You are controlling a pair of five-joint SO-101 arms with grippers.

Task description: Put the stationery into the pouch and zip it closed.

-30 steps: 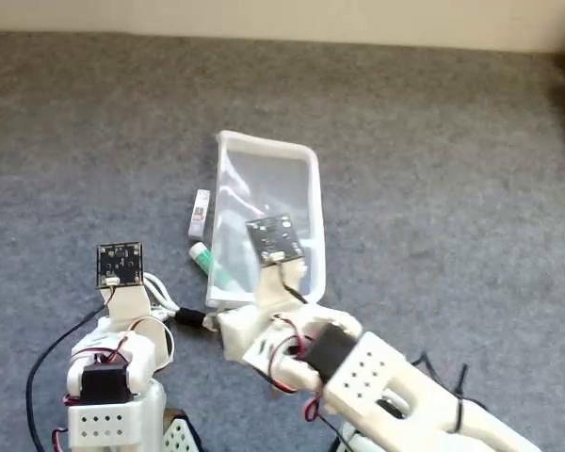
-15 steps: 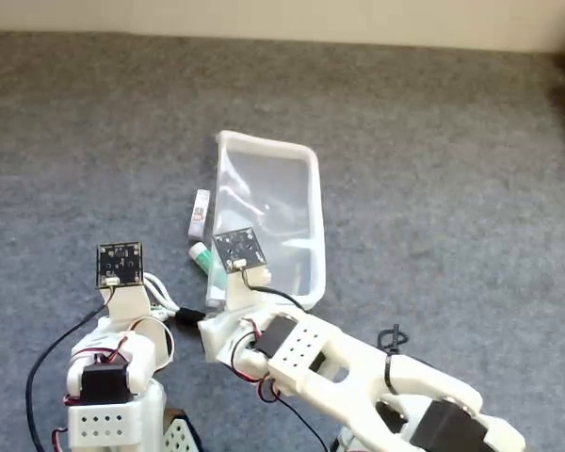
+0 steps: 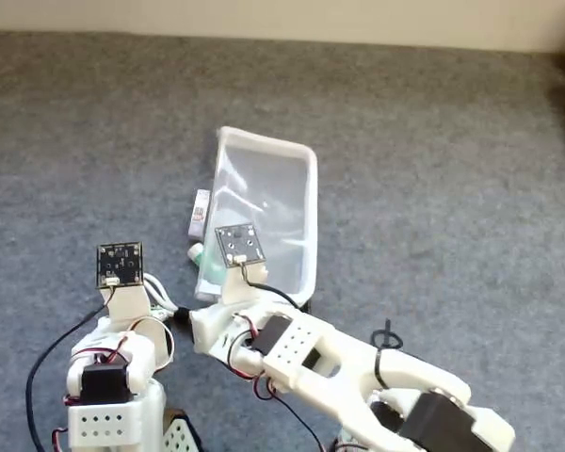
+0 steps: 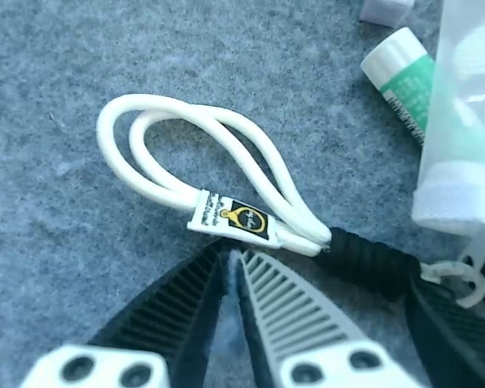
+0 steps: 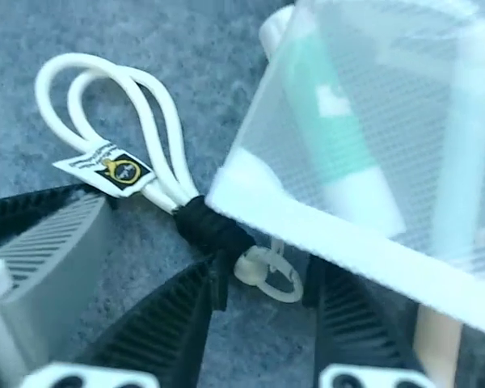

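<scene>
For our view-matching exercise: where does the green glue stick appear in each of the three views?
High view: green glue stick by the pouch's near left corner, partly covered by it.
Left wrist view: its capped end pokes out beside the pouch.
Right wrist view: seen through the pouch's mesh.
Shared landmark: the pouch.

Tight at the pouch's near end, open carpet elsewhere.
Both grippers crowd one corner of the pouch (image 3: pixel 313 202). The left gripper (image 4: pixel 231 255), jaws together, sits at the tag of the cord loop (image 4: pixel 194 153). The right gripper (image 5: pixel 267 275), jaws apart, straddles the zip ring (image 5: pixel 252 263), with little gap between the two. A glue stick (image 3: pixel 205 264) and a small white block (image 3: pixel 199 212) line the pouch's long side nearer the left arm. Its other long side and far end border bare carpet (image 3: pixel 433 169).
</scene>
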